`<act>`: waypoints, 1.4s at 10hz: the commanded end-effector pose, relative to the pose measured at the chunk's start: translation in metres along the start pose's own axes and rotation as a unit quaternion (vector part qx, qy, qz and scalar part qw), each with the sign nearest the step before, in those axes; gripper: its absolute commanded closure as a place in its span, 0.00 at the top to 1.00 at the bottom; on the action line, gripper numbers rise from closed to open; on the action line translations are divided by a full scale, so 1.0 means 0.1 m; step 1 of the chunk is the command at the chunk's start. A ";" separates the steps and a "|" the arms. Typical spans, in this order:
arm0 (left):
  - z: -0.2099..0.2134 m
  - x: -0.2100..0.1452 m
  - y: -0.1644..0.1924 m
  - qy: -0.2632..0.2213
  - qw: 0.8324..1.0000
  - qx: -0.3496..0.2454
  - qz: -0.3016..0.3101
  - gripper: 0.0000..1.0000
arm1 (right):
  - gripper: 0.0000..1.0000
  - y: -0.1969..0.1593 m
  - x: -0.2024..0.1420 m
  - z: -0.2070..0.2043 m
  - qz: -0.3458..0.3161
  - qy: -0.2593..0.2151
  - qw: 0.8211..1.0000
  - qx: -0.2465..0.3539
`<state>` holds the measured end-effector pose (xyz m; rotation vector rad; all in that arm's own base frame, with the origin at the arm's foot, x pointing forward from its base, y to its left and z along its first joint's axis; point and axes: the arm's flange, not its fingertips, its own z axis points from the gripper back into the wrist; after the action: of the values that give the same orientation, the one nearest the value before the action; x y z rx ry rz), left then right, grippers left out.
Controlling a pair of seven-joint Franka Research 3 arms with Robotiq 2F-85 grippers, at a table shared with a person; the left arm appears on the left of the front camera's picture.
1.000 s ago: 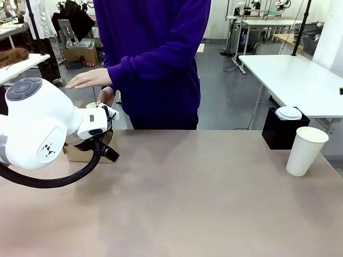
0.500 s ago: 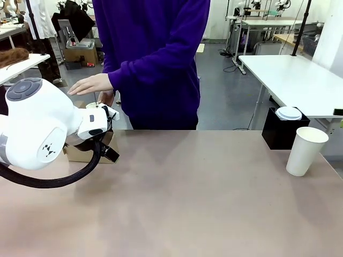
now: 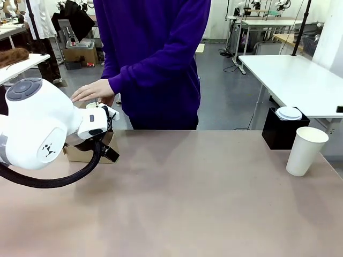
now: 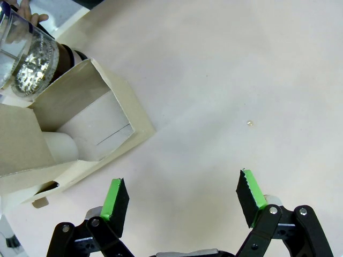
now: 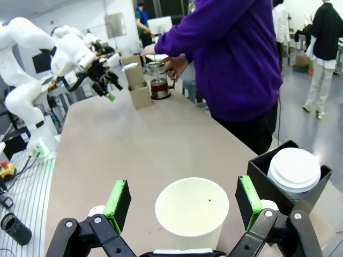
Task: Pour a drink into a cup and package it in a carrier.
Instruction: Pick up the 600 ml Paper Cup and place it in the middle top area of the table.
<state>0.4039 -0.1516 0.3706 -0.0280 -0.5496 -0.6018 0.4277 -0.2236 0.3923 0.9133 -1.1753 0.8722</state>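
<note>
Reach favours the right gripper [image 5: 182, 187], jaws spread: the tall white paper cup [image 5: 192, 214] stands upright straight ahead, centred between its fingers; the spread left gripper [image 4: 182, 184] hangs far left.

We see the cup [image 3: 306, 151] upright and empty, far right. The brown carrier [image 5: 140, 95] stands far left, the dark drink [image 5: 159, 91] in a pot [image 5: 157, 72] beside it.
</note>
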 end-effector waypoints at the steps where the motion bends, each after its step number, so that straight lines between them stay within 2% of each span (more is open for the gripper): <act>1: 0.00 0.00 0.00 0.000 1.000 0.000 0.000 1.00 | 1.00 -0.27 -0.32 0.17 0.000 -0.057 0.998 0.004; 3: 0.00 0.00 0.00 0.000 1.000 0.000 0.000 1.00 | 1.00 -0.24 -0.60 0.24 0.034 -0.099 0.995 -0.001; 4: 0.00 0.00 0.00 0.000 1.000 0.000 0.000 1.00 | 1.00 -0.29 -0.75 0.26 0.044 -0.102 0.994 -0.002; 7: 0.00 0.00 0.00 0.000 1.000 0.000 0.000 1.00 | 1.00 -0.33 -1.10 0.16 0.041 -0.099 0.994 -0.017; 14: 0.00 0.00 0.00 0.000 1.000 0.000 0.000 1.00 | 1.00 -0.35 -1.43 -0.31 0.009 -0.072 0.997 -0.038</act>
<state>0.4039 -0.1516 0.3705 -0.0279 -0.5495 -0.6017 0.4438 -0.2316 0.2448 0.9530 -1.3158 0.7857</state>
